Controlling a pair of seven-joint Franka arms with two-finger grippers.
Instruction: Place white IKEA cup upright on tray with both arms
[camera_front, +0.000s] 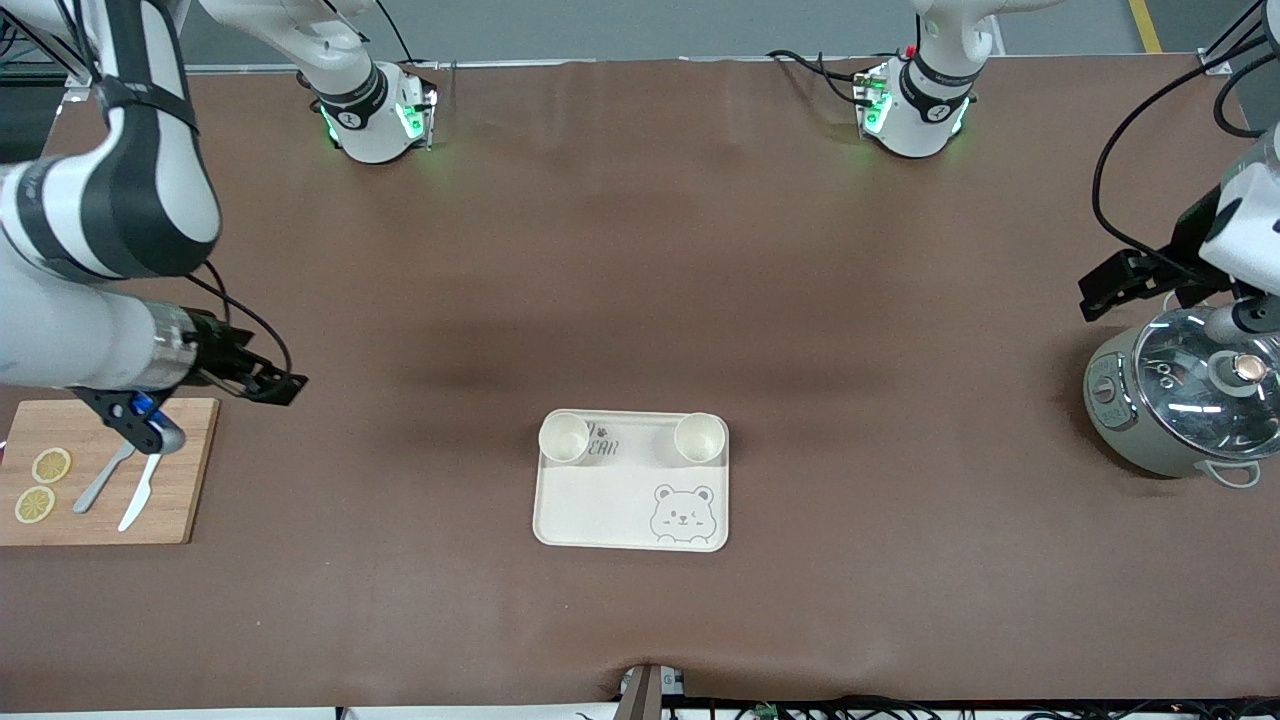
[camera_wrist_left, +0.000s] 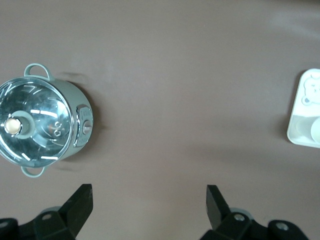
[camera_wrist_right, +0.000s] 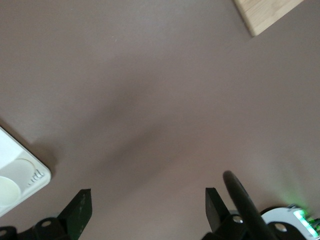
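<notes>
The cream tray (camera_front: 600, 510) with the grey bear drawing lies in the middle of the table. Two white cups stand upright on its edge farthest from the front camera, one (camera_front: 563, 437) toward the right arm's end, one (camera_front: 699, 436) toward the left arm's end. My right gripper (camera_front: 285, 385) is open and empty, up over the table beside the cutting board. My left gripper (camera_front: 1090, 297) is open and empty, up beside the pot. The left wrist view shows my left gripper (camera_wrist_left: 148, 200) over bare table and the tray's end (camera_wrist_left: 297, 132). The right wrist view shows my right gripper (camera_wrist_right: 148, 202) and a tray corner (camera_wrist_right: 30, 170).
A grey pot with a glass lid (camera_front: 1185, 400) stands at the left arm's end of the table and also shows in the left wrist view (camera_wrist_left: 40, 122). A wooden cutting board (camera_front: 190, 480) with lemon slices, and two knives lies at the right arm's end.
</notes>
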